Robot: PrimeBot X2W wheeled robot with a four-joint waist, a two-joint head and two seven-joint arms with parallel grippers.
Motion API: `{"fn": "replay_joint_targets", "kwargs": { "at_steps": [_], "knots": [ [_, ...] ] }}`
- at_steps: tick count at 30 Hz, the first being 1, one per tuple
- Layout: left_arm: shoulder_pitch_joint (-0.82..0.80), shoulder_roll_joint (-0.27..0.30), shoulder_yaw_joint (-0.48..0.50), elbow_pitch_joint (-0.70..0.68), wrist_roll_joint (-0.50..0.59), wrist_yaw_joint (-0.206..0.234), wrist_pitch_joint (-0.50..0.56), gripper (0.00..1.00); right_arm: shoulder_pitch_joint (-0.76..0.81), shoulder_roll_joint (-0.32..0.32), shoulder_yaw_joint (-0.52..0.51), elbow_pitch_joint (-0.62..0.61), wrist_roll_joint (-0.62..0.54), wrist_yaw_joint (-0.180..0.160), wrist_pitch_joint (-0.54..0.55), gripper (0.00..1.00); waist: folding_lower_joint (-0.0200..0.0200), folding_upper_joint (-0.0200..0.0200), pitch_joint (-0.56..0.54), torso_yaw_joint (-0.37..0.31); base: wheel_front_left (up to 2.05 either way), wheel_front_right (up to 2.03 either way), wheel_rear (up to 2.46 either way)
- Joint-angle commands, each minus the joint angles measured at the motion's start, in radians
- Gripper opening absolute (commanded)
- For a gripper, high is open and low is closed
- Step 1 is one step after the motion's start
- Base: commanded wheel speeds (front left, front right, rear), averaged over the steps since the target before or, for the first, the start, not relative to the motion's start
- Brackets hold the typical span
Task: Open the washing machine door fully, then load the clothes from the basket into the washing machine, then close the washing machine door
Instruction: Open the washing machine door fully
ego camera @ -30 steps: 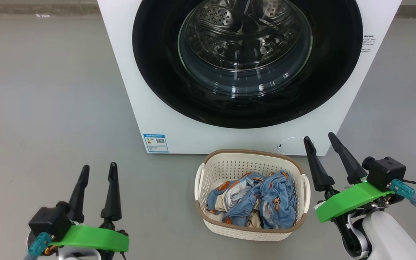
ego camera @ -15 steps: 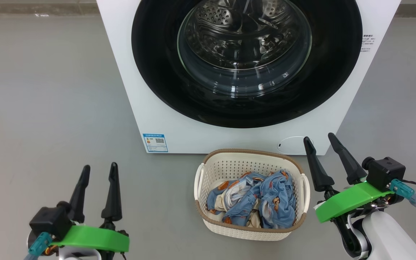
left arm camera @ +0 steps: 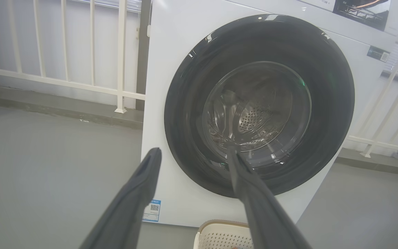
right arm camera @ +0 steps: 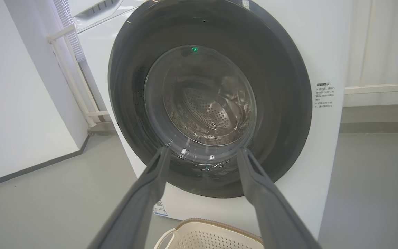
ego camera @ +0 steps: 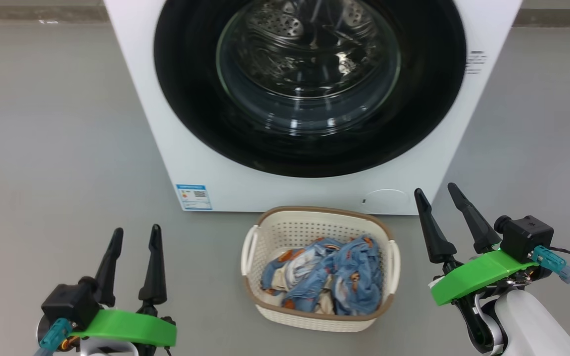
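Left gripper [ego camera: 136, 228]: fingers apart, empty, above the floor [ego camera: 42, 123] left of the basket [ego camera: 322, 210].
Right gripper [ego camera: 434, 188]: fingers apart, empty, just right of the basket.
Basket: on the floor, before the washing machine [ego camera: 206, 168].
Clothes [ego camera: 324, 277]: heaped inside the basket.
Washing machine door [ego camera: 186, 99]: seemingly shut, though the picture is slightly blurred.

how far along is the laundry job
Done: nothing; the door looks shut. In hand: nothing; left fingers and right fingers stand open and empty, either side of the basket. Left: open the door, load the clothes, close it.
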Motion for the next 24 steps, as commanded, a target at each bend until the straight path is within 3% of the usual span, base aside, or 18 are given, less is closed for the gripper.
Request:
{"fn": "replay_joint_targets", "kwargs": {
  "at_steps": [1, 12, 24],
  "knots": [
    [-0.037, 0.013, 0.028, -0.016, 0.012, -0.004, -0.010, 1.00, -0.032, -0.004, 0.020, -0.020, 0.002, 0.006, -0.012, 1.00, 0.0000, 0.0000, 0.001, 0.000, 1.20, 1.26, -2.46],
    [-0.035, 0.028, -0.004, -0.034, -0.033, -0.004, -0.010, 1.00, -0.032, -0.003, 0.020, -0.016, 0.004, 0.006, -0.012, 1.00, 0.0000, 0.0000, 0.000, -0.002, 0.97, 1.15, -2.12],
    [-0.032, 0.036, -0.016, -0.025, -0.043, -0.004, -0.010, 1.00, -0.028, -0.006, 0.027, -0.011, 0.009, 0.006, -0.012, 1.00, 0.0000, 0.0000, -0.010, -0.002, 0.21, 0.21, -0.42]
  ]
}}
